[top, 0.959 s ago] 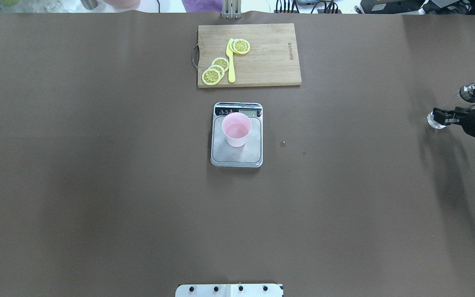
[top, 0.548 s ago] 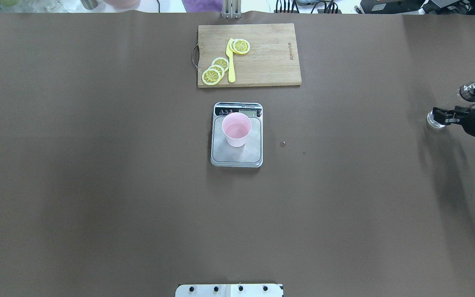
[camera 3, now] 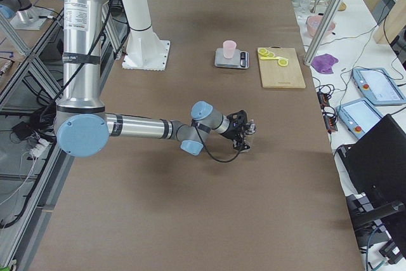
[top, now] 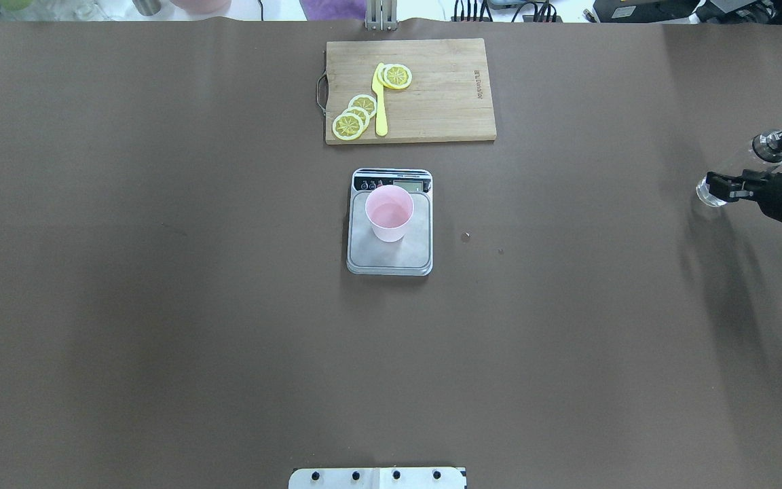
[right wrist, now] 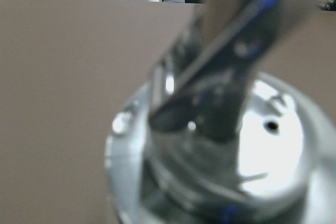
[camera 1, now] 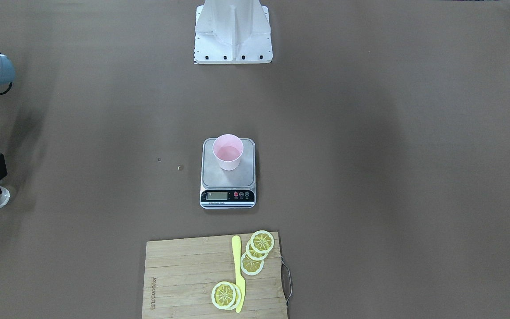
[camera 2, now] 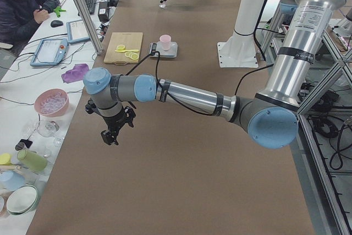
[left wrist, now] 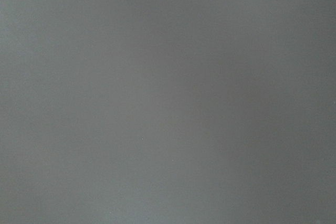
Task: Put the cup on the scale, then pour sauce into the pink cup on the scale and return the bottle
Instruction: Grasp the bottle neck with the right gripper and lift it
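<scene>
Our right tool point(top: 729, 187) is closed around the clear cylindrical bottle point(top: 706, 192) with a silver metal pourer spout, near the right edge of the brown tabletop point(top: 160, 305). We cannot tell whether the bottle's base touches the tabletop. The small pale pink plastic cup point(top: 389, 212) stands upright on the rectangular steel-topped digital scale point(top: 391, 257), on the half of the platform toward its black display strip and well apart to the left of the right tool. Beyond the scale lies a wooden cutting board point(top: 445, 95) carrying yellow lemon slices point(top: 349, 126) and a yellow knife point(top: 381, 115). Our left tool point(camera 2: 113, 132) hangs over the tabletop's left end, far from the cup; we cannot tell whether it is wide or narrow.
</scene>
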{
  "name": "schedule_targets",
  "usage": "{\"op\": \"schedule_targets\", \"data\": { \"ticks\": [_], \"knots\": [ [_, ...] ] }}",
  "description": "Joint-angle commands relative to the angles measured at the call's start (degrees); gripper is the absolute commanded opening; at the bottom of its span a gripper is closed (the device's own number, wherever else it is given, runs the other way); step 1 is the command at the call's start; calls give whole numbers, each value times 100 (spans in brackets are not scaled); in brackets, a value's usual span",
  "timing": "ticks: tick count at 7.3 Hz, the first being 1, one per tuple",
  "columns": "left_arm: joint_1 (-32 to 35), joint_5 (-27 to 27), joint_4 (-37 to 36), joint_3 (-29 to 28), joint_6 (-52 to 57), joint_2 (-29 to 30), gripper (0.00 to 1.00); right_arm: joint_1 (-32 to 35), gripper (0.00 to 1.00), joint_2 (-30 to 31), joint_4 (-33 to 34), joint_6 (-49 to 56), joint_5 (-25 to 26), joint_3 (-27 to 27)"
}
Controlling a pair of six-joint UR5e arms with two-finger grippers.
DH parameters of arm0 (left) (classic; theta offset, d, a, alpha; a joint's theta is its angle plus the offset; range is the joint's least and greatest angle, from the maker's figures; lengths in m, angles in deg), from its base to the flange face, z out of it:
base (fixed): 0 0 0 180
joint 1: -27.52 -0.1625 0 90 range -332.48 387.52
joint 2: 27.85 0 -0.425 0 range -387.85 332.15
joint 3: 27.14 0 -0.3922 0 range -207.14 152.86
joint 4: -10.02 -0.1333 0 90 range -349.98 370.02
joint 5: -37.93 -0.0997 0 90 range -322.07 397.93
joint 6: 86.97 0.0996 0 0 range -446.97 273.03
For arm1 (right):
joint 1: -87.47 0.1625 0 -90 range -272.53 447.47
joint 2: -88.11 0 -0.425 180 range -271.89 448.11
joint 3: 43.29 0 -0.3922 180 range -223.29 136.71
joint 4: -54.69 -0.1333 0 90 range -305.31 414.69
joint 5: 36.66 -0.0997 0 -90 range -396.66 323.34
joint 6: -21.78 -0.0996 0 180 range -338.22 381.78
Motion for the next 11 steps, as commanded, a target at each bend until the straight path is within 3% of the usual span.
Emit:
{"op": "schedule_targets", "data": {
  "ticks": [1,5,7,8,10,11],
  "knots": [
    [0,0,3,15,0,0,98,27,0,44,-11,40,91,26],
    [0,0,3,50,0,-9,98,141,0,35,15,1382,153,288],
    [0,-9,-6,41,0,0,98,132,0,9,155,1351,162,561],
    [-9,-9,3,41,-270,0,98,123,0,-35,765,1350,145,893],
    [-9,-9,161,42,-703,-9,98,54,0,-70,2809,1333,136,2339],
    [-9,-9,161,41,-703,-35,98,-86,0,-79,3245,1307,153,2712]
  ]
}}
